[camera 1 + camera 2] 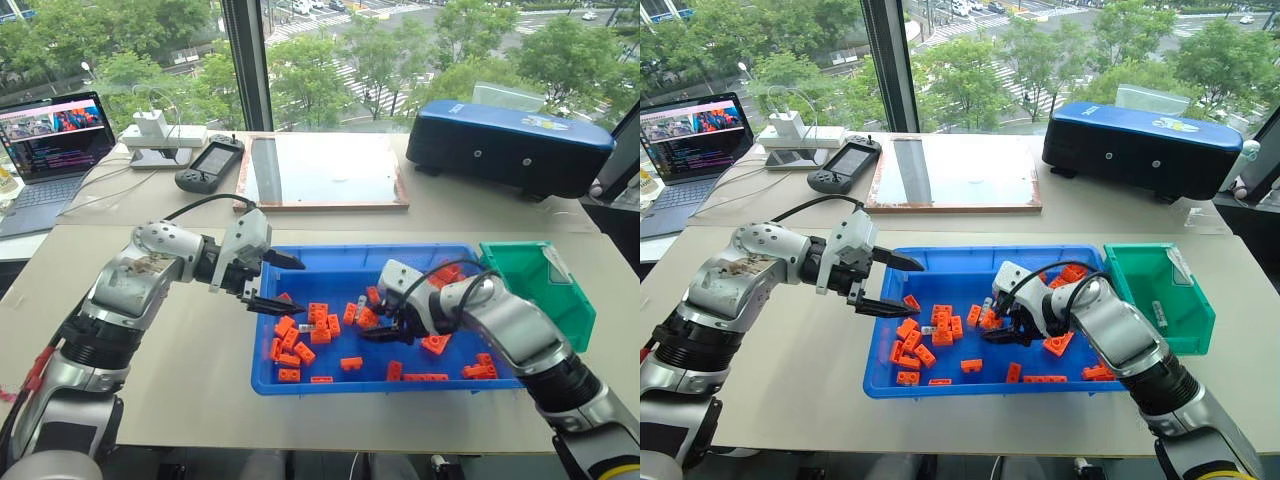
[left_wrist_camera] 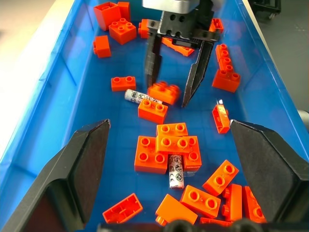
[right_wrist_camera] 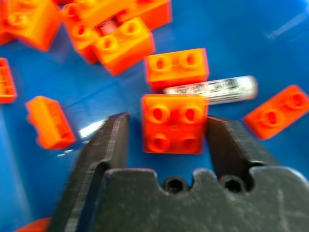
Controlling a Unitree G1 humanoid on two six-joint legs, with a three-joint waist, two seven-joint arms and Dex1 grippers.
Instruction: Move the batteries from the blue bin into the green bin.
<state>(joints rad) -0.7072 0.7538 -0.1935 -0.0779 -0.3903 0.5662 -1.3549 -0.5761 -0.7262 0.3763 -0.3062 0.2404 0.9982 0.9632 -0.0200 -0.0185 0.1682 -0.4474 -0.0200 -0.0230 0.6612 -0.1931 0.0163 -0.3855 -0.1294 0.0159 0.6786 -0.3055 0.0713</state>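
Right gripper (image 3: 166, 133), fingers apart, straddles a square orange toy brick (image 3: 174, 123); a slim silvery battery (image 3: 212, 89) lies just behind it. Left gripper (image 1: 283, 283) hangs open over the shallow blue plastic bin's (image 1: 330, 262) left end.

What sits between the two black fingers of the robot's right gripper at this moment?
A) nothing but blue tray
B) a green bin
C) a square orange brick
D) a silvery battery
C: the right wrist view shows the right gripper with its fingers on either side of a square orange brick, while the nearest battery lies just beyond it on the floor of the blue bin.
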